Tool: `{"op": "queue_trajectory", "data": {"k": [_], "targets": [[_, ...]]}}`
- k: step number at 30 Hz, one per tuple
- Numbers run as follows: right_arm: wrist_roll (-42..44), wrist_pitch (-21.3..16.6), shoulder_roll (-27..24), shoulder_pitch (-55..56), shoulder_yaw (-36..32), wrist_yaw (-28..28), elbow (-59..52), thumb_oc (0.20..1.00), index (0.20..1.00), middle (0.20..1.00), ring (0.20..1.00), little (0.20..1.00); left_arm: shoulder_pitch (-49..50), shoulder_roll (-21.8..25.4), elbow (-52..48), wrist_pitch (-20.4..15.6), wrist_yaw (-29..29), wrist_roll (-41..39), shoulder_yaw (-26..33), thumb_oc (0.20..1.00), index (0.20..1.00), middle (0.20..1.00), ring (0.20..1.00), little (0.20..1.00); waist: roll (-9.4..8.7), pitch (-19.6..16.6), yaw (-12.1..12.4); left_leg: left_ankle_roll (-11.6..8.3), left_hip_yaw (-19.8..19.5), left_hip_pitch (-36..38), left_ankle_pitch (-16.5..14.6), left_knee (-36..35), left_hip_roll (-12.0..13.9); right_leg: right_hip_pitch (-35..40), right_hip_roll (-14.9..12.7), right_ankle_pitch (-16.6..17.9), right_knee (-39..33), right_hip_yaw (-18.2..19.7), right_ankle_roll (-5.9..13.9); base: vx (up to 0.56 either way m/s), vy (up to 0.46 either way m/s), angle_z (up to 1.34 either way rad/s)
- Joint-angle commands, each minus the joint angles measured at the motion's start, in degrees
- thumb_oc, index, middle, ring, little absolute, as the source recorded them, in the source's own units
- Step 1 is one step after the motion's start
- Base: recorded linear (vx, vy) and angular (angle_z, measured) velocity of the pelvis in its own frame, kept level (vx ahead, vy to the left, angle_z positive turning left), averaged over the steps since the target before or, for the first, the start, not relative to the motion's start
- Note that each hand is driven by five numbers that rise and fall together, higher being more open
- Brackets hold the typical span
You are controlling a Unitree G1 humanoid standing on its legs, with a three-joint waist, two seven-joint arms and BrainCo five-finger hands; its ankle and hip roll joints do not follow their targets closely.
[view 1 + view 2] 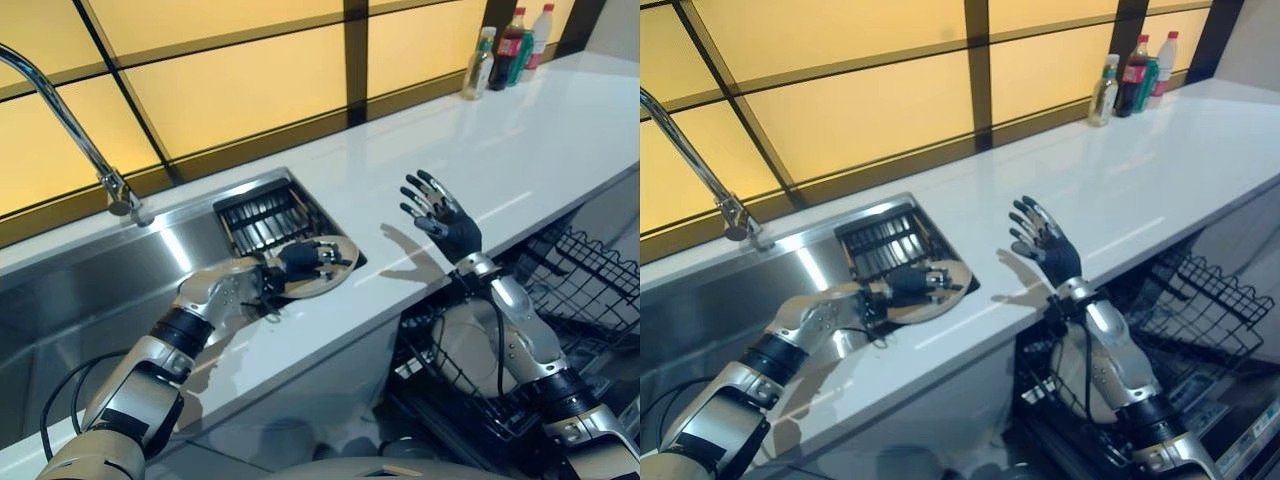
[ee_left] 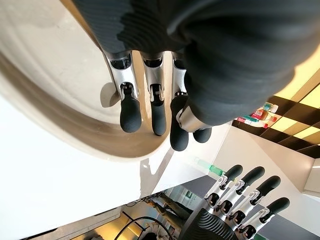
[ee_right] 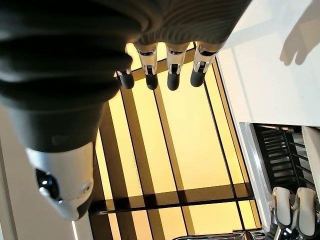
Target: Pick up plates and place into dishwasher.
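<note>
— Where's the plate (image 1: pixel 318 268)?
— At the sink's (image 1: pixel 120 290) rim, left hand (image 1: pixel 298 258) clamped on it. Right hand (image 1: pixel 440 215) hovers spread, empty.
— Risk?
— Likely slipping; the pinch looks shallow.

A round beige plate (image 1: pixel 322 268) with a shallow rim lies tilted at the white tabletop's (image 1: pixel 520 150) edge beside the steel sink (image 1: pixel 90 300). The black wire dishwasher rack (image 1: pixel 575 275) stands pulled out below, holding pale dishes.
</note>
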Motion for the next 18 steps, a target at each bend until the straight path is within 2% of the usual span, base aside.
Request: {"op": "queue_trajectory", "data": {"k": [1,5,10,15,18], "targets": [[1.3,-2.5,-1.1,0.0,-4.5,0.6,-5.0,1.000,1.000,1.000,1.000,1.000,2.1,-0.2,-2.7,-2.7,1.6,2.8,-1.7,1.000,1.000,1.000,1.000,1.000,-1.32,0.7,-1.1,4.70,-3.8,-6.7,-6.6,10.2,-2.2,-1.8,-1.1,1.9,1.0,-2.7,4.01,0.00,0.000,0.00],[1.0,-2.5,-0.9,0.7,-5.1,0.9,-4.8,1.000,1.000,1.000,1.000,1.000,1.4,0.0,-4.8,-4.5,5.0,0.2,0.7,1.000,1.000,1.000,1.000,1.000,-1.42,0.4,-0.9,4.77,-4.1,-6.8,-6.7,10.4,-2.4,-1.9,-1.1,1.8,1.2,-2.7,3.94,0.02,0.010,0.01],[0.8,-1.8,-0.4,2.2,-6.9,1.7,-5.3,1.000,1.000,1.000,1.000,1.000,0.5,1.5,-6.8,-7.0,8.4,9.3,2.5,1.000,1.000,1.000,1.000,1.000,-1.56,0.3,-0.8,4.90,-4.3,-6.8,-6.7,10.4,-2.5,-2.0,-1.0,1.7,1.3,-2.9,3.99,0.00,0.000,0.00],[1.1,-1.6,0.0,3.7,-8.6,2.6,-5.5,1.000,1.000,1.000,1.000,1.000,-0.5,3.6,-8.4,-9.1,8.8,16.4,4.5,1.000,1.000,1.000,1.000,1.000,-1.67,0.2,-0.5,5.02,-4.8,-7.1,-6.7,10.7,-2.7,-2.0,-0.9,1.5,1.5,-3.1,3.88,0.00,0.000,0.00],[0.9,-1.5,0.3,4.4,-9.6,2.9,-5.5,1.000,1.000,1.000,1.000,1.000,-1.4,4.8,-10.0,-9.5,9.5,18.0,5.0,1.000,1.000,1.000,1.000,1.000,-1.72,0.2,-0.3,5.01,-5.1,-7.2,-6.7,10.7,-2.8,-1.9,-0.9,1.3,1.4,-3.2,3.86,0.00,0.000,0.00]]}}
